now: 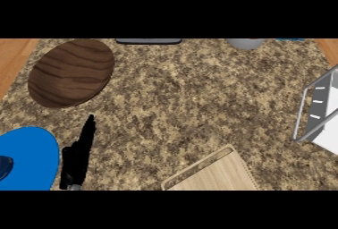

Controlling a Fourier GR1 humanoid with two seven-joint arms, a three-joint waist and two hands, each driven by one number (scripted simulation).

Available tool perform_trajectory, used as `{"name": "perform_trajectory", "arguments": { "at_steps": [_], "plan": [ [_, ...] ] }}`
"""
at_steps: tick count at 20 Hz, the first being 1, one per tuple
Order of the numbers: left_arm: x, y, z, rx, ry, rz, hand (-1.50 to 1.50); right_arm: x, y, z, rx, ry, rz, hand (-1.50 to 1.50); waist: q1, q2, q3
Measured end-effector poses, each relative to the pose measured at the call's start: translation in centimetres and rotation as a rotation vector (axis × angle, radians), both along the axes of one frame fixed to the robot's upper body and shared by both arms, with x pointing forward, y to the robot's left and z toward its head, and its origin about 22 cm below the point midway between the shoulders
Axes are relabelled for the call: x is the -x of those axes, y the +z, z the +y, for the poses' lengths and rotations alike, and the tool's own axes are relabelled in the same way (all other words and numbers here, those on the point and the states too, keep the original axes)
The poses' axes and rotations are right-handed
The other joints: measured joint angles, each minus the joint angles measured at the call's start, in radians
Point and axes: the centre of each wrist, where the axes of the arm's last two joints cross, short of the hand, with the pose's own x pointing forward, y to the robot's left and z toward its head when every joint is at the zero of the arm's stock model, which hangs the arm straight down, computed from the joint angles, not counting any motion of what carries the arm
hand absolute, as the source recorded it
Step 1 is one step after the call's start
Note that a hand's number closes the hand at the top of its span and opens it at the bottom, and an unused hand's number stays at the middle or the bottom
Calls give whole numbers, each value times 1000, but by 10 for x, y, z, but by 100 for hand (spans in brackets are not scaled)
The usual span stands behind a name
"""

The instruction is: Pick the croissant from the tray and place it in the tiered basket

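Left hand (78, 154) near the table's (198, 98) near-left corner, just beside a blue plate (30, 154); fingers (88, 127) straight and together, pointing toward the far edge, holding nothing. Wooden tray (214, 172) at the near edge, middle; only its far corner shows, bare wood; where the croissant lies I cannot tell. Tiered basket (315, 112) at the right edge, grey wire frame, well apart from the hand. Dark wooden plate (71, 72) at the far-left corner; grey cup (246, 43) at the far edge.
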Motion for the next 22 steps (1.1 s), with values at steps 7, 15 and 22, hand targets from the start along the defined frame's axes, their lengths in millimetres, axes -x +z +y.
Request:
{"name": "perform_trajectory", "arguments": {
  "at_steps": [7,15,22],
  "plan": [
    [-1,2,-2,1,12,14,0,2,4,-13,-194,-43,-195,-150,-7,0,0],
    [5,2,3,-1,19,19,0,62,45,-66,-205,-345,-377,-150,-21,-1,0],
    [9,0,10,10,38,15,0,150,60,-113,-253,-472,-416,-150,-38,-2,3]
  ]
}}
